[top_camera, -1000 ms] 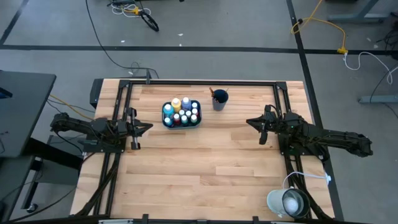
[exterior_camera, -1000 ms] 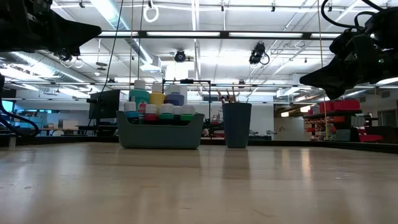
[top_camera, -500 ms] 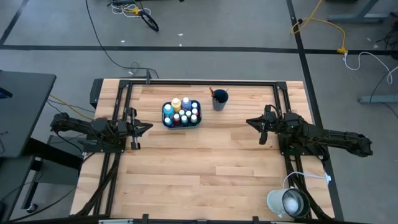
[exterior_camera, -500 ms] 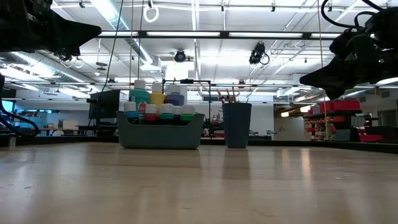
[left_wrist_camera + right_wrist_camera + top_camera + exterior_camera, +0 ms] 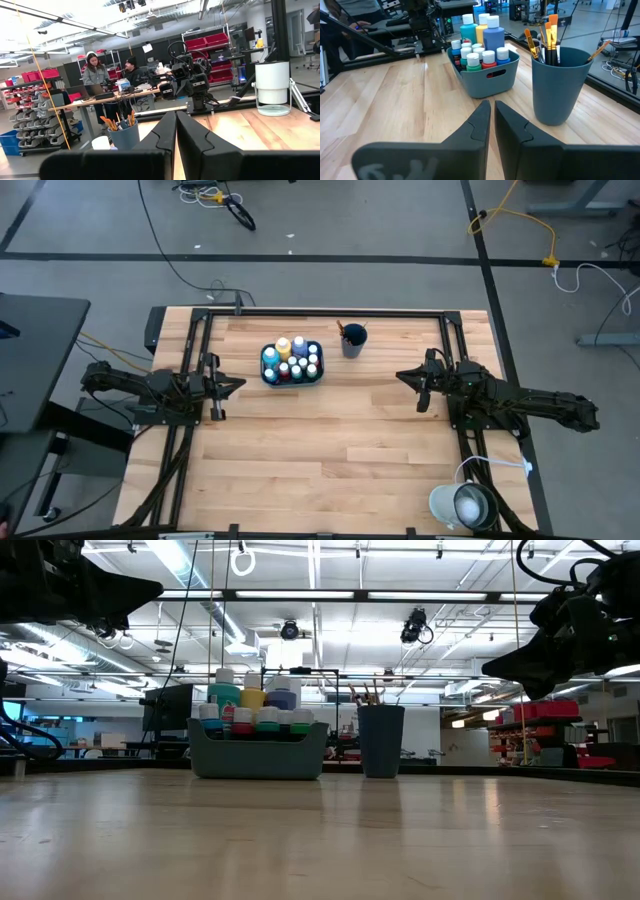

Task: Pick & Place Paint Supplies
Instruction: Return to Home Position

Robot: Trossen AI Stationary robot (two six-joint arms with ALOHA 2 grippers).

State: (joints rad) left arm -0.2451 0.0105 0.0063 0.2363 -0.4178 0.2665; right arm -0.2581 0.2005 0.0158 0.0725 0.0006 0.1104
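Nothing shifts on the table over the last second. Seen from above and from table height, the left gripper (image 5: 236, 384) and the right gripper (image 5: 403, 376) sit exactly where they did a second ago, at opposite sides of the table. The paint bottles (image 5: 292, 360) in the teal tray (image 5: 268, 377) and the paintbrushes (image 5: 343, 330) in the blue cup (image 5: 352, 346) show no displacement either. The wrist cameras offer no earlier moment to compare.

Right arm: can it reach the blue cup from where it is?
Probably yes. The right gripper, shut, hangs over the table's right side facing the blue cup, with only bare wood between. The teal tray stands beyond the cup, out of the path.
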